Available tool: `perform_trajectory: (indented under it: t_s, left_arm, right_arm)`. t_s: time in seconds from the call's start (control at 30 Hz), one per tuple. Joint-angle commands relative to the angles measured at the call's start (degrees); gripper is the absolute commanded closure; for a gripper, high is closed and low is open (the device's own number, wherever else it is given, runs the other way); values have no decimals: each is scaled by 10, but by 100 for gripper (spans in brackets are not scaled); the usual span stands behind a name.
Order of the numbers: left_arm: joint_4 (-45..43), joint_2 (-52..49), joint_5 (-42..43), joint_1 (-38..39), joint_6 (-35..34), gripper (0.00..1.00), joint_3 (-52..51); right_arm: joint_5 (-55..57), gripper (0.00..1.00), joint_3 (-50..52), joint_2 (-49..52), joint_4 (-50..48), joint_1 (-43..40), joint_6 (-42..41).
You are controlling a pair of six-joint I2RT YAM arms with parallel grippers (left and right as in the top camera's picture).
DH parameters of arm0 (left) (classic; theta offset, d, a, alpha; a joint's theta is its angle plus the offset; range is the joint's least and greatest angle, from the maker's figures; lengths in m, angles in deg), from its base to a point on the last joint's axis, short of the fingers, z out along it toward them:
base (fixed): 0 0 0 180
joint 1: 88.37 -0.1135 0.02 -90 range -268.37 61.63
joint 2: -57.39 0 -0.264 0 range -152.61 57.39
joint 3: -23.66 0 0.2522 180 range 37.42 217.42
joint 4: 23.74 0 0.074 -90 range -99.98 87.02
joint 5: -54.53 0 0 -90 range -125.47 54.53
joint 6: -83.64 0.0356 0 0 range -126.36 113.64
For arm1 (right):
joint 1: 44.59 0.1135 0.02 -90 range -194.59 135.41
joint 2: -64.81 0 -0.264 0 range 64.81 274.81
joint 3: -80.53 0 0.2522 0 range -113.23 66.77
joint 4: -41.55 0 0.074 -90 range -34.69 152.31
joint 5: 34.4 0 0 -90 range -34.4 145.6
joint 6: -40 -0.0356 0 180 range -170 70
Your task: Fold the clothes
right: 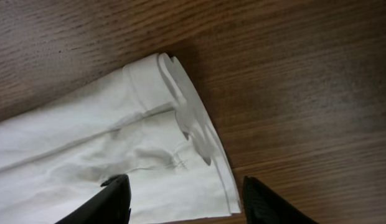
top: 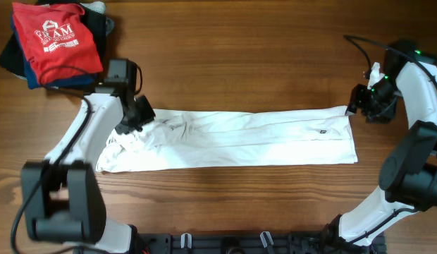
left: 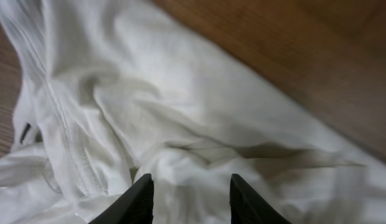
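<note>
The clothes, a white T-shirt [top: 239, 137], lie folded into a long strip across the middle of the table, flat on the right and rumpled at the left end. A small dark tag [top: 323, 131] shows near the right end. My left gripper [top: 137, 116] hovers over the rumpled left end; in the left wrist view it [left: 190, 194] is open, with creased white cloth [left: 180, 112] under and between its fingers. My right gripper [top: 359, 104] is at the strip's far right corner; in the right wrist view it [right: 187, 194] is open over the layered edge of the shirt [right: 193, 124].
A red T-shirt with white print [top: 55, 39] lies on a stack of folded dark garments [top: 14, 60] at the back left corner. Bare wooden table [top: 239, 56] surrounds the strip. A black cable [top: 363, 44] loops near the right arm.
</note>
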Motion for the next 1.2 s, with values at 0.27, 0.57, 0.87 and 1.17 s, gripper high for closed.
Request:
perform_trajectory:
  t_s: [0.27,0.57,0.87,1.17]
  left_arm:
    - [7,60,10,-3,-3,56,23]
    - [7,60,14,-3,-3,57,23]
    - [5,60,14,-3,-3,57,23]
    - [5,60,14,-3,-3,57,23]
  right_arm:
    - [-54,13,160,-3,-166,-8,92]
    - [-129,49,182,5,-162,8,98]
    - [-14,96,124,4,-161,2,-5]
    - [55,96,-42,4,-96,-16,-52]
